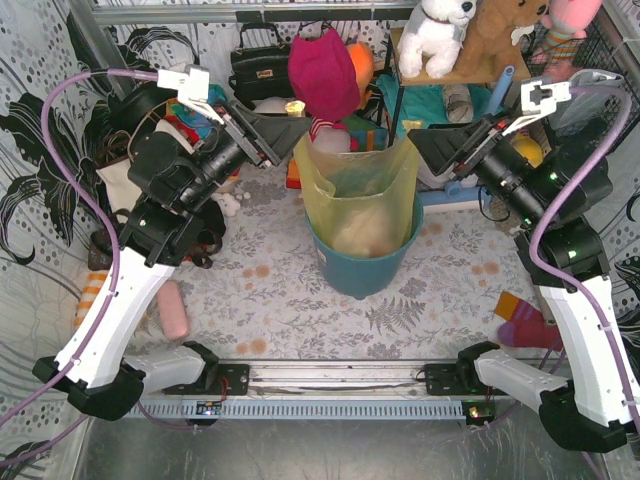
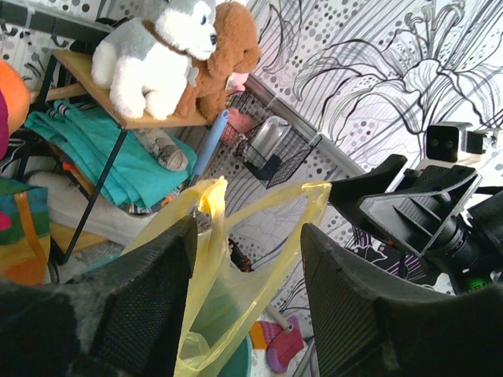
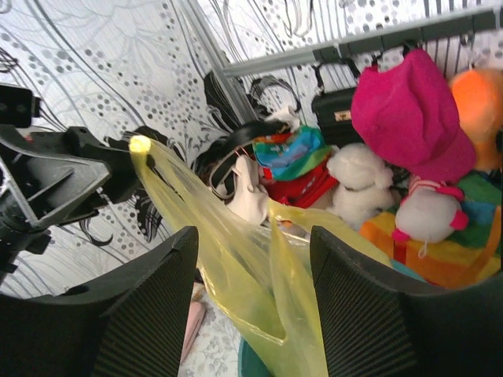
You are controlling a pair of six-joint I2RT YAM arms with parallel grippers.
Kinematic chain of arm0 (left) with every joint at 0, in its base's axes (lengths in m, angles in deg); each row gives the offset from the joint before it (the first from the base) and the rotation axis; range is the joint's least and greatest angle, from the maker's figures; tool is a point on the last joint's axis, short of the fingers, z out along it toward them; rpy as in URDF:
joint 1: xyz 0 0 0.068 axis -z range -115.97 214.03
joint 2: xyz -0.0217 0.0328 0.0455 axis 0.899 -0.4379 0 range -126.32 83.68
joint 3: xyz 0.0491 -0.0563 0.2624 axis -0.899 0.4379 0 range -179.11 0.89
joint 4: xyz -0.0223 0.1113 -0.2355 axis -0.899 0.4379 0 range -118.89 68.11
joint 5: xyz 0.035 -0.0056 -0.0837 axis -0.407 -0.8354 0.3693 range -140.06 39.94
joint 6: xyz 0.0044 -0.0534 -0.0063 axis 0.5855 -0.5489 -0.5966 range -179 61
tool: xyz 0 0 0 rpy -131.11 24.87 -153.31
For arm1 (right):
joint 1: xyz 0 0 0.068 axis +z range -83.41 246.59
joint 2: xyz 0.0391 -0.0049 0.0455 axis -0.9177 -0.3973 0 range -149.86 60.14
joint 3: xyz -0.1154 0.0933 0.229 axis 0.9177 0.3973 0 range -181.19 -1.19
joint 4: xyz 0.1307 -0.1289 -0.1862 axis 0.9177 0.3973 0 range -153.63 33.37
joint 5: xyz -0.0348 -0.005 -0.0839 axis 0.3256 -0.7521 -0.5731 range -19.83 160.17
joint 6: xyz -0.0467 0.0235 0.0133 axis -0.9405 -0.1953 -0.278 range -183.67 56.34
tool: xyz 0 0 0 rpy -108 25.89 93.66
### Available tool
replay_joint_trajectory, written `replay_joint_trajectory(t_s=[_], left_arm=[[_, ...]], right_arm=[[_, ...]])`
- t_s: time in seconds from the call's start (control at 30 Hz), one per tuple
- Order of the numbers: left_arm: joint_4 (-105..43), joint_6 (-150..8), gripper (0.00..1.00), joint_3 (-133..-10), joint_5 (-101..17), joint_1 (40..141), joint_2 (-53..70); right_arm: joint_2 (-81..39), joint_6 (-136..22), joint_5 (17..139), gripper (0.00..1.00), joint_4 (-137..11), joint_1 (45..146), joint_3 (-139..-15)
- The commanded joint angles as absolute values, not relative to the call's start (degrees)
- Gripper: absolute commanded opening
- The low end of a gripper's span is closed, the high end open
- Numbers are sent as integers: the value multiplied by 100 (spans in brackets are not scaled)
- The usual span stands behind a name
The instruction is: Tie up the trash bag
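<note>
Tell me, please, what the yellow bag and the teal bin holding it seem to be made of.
The trash bag looks like thin plastic film, glossy and translucent: pale contents show through its creased walls. The bin is probably rigid moulded plastic: smooth, opaque, teal.

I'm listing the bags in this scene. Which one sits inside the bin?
The translucent yellow-green trash bag, lining the teal bin mid-table, its top standing above the rim. The black handbag is at the back, outside the bin.
</note>
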State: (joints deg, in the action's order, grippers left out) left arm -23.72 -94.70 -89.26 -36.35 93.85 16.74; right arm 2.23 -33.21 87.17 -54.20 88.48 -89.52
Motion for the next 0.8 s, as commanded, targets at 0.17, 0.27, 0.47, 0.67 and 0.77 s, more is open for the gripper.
replay_joint_trajectory(t_s=[0.17,0.27,0.47,0.67,0.77], left_arm=[[-1783,-9292,66,-9133,-3818,9363,1767],[-1809,-9288,65,-9128,-3857,9358,1788],[-1726,-9304,61,-9316,-4250,9359,1723],[-1678,-9253,57,-9487,-4530,9360,1602],[-1748,-9266,56,-9537,-4475,9363,1538]], right_arm=[[66,-3469,8509,52,-4587,8829,-9163],[41,-3476,8573,47,-4740,8831,-9130],[-62,-3475,8712,45,-4989,8836,-9321],[-171,-3505,8757,38,-4987,8829,-9442],[-195,-3514,8753,37,-4993,8830,-9452]])
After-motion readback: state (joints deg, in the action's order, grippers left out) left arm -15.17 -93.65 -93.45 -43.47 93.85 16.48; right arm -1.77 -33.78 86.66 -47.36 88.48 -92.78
